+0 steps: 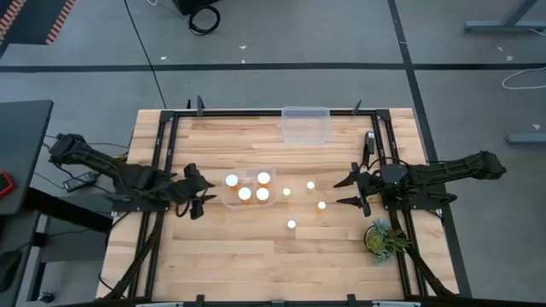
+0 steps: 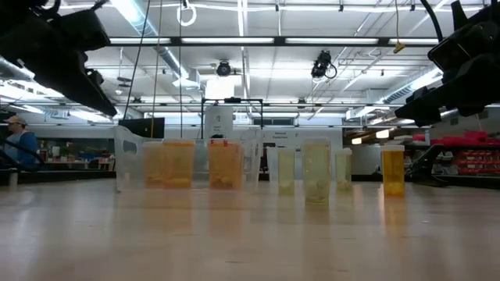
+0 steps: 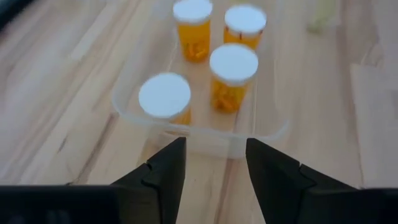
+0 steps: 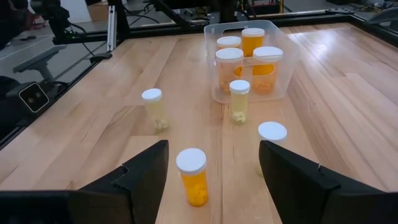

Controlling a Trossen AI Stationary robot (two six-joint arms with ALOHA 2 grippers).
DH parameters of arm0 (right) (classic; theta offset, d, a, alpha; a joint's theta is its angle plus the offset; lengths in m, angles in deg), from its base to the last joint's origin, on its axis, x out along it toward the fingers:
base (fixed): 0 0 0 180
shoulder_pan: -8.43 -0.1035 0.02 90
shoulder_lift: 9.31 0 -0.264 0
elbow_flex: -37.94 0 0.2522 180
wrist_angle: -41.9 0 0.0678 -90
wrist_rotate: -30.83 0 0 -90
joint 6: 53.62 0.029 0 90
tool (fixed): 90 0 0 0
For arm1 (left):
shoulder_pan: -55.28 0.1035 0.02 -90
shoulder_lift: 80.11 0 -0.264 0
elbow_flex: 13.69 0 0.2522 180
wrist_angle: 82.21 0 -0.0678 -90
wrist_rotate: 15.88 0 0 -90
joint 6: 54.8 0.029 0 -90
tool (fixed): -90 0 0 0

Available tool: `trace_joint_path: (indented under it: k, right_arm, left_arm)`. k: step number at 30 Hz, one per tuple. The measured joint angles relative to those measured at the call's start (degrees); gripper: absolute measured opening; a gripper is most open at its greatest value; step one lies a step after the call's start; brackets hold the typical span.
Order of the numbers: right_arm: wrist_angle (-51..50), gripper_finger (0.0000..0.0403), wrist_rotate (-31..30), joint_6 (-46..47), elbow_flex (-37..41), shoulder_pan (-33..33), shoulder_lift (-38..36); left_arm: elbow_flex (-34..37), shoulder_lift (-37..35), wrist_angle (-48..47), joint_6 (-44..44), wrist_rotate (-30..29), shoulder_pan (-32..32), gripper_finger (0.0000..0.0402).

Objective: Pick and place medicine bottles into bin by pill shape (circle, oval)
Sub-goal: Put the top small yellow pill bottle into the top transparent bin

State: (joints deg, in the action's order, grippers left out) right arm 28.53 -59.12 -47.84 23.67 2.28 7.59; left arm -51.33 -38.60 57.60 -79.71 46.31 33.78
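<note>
On the wooden table (image 1: 256, 264) you have a clear bin (image 1: 247, 189) just right of the left gripper (image 1: 203, 194), with four larger medicine bottles (image 3: 233, 74) standing upright inside it. Four smaller bottles (image 1: 300, 205) stand loose between that bin and the right gripper (image 1: 357, 189). From above, the bottles are mostly bright white dots, with orange bodies showing beside some of them. Seen from table height, the bin's frosted wall blurs the bottles behind it. No label text or brand is legible on any bottle in any view, and pill shape cannot be told. Your left gripper's jaws stand apart and empty, just short of the bin's near wall. Your right gripper's jaws are wide apart, empty, with the nearest small orange bottle (image 4: 193, 177) ahead between them. A second clear bin (image 1: 305, 124) sits at the table's far edge, a green plant (image 1: 382, 238) near the right arm.
</note>
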Motion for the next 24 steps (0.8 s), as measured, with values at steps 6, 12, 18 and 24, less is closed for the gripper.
trace_joint_path:
  k: [6,12,18,24]
  right_arm:
    - [0.01,0.0257,0.00,0.01,0.00,0.00,0.00]
    - [0.02,0.0257,0.00,0.02,0.00,-0.02,0.00]
    - [0.02,0.0257,0.02,0.02,0.00,0.00,0.00]
    - [0.02,0.0257,0.00,0.02,0.00,-0.01,-0.02]
  left_arm:
    - [0.00,-4.24,-0.18,0.28,-6.88,-5.04,0.0172]
    - [0.00,-6.57,-2.10,-0.05,-10.39,-8.87,0.0172]
    - [0.00,-6.66,0.62,0.25,-13.90,-11.68,0.0172]
    - [0.00,-6.66,2.49,4.31,-16.81,-11.73,0.0172]
